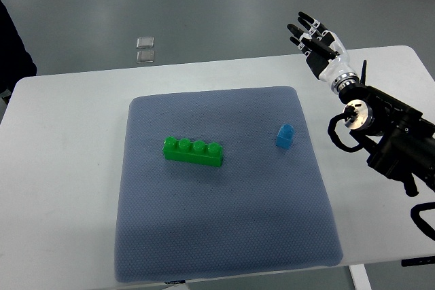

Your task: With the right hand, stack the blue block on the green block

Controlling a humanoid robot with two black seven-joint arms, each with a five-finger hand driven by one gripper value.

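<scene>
A long green block with several studs lies on the blue-grey mat, left of its middle. A small blue block stands on the mat's right part, apart from the green one. My right hand comes in from the right edge and hovers above the table's far right, beyond and to the right of the blue block. Its fingers are spread and hold nothing. The left arm does not show.
The mat lies on a white table. Two small clear squares lie on the grey floor beyond the table's far edge. A dark shape shows at the left edge.
</scene>
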